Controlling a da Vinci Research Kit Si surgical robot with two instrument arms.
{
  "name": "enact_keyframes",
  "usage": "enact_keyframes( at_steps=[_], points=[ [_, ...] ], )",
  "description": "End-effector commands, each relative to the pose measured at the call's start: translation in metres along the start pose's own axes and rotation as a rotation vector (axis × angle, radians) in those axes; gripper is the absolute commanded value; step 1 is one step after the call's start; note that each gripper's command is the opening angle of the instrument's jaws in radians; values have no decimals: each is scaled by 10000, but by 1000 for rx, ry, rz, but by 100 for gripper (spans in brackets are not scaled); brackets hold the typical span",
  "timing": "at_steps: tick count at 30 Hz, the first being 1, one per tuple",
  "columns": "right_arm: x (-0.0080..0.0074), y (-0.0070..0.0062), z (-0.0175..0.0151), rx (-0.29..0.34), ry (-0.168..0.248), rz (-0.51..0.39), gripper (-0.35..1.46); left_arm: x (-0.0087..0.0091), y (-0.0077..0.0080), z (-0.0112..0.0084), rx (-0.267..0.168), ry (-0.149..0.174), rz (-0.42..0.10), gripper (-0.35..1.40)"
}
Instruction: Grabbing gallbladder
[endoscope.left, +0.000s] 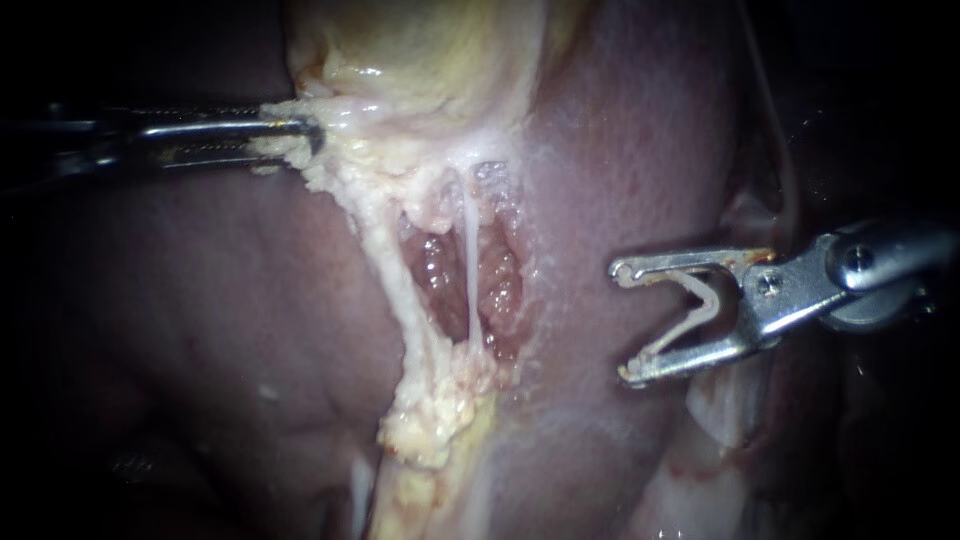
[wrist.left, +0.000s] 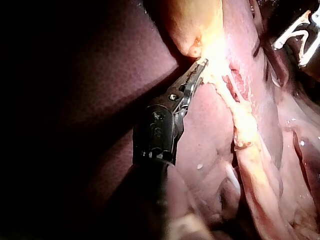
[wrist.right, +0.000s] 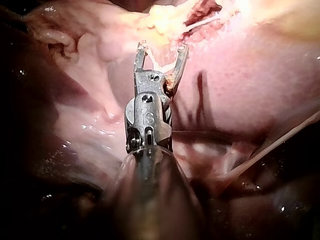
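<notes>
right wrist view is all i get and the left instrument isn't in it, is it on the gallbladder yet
Observer: Yes. The endoscope view shows the left instrument shut on pale tissue at the lower edge of the gallbladder.
Operator: can't tell from here if my right instrument is loaded
Observer: It is. The right instrument holds a white V-shaped clip, spread wide.
Operator: is it at the white strand
Observer: No. A band of liver lies between its tips and the thin white strand crossing the opening.
</notes>
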Motion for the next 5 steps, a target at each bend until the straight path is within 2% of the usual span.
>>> enact_keyframes(
  at_steps=[1, 5],
  points=[
    [0, 0, 0, 0, 0, 0, 49, 0, -1, 0, 0, 1, 0, -35],
    [0, 0, 0, 0, 0, 0, 49, -1, 0, 1, 2, -2, 1, -35]
  ],
)
